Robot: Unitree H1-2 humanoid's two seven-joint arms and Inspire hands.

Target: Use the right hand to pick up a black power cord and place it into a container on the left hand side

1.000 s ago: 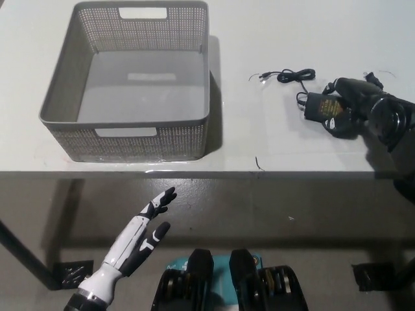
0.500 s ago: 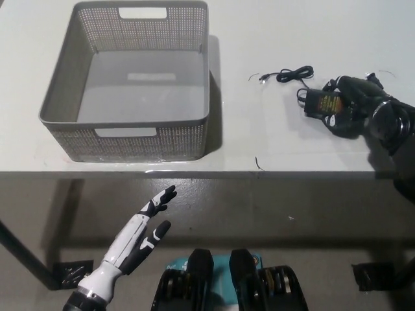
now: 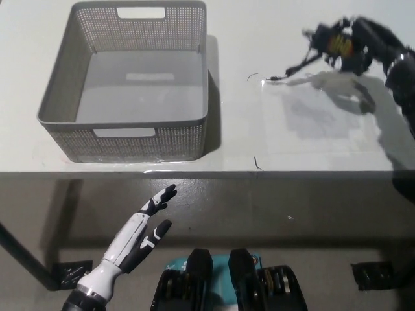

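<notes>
My black right hand (image 3: pixel 363 45) is raised above the table at the upper right, shut on the black power cord's adapter block (image 3: pixel 336 44), which has a yellow label. The thin cable (image 3: pixel 299 65) dangles down and left from the hand, its plug end near the table surface. The grey perforated basket (image 3: pixel 130 84) stands on the left half of the white table (image 3: pixel 292 136), with nothing inside it. My white left hand (image 3: pixel 139 236) rests below the table's front edge at the lower left, fingers apart and holding nothing.
The hand and adapter cast a shadow (image 3: pixel 337 84) on the table under them. A small dark scrap (image 3: pixel 259 163) lies near the table's front edge. A black table leg (image 3: pixel 26 259) runs across the lower left over the floor.
My right hand closed on the adapter and lifted it off the table, up and slightly left. The coiled cable has been pulled up and now hangs from the hand. The left hand has not moved.
</notes>
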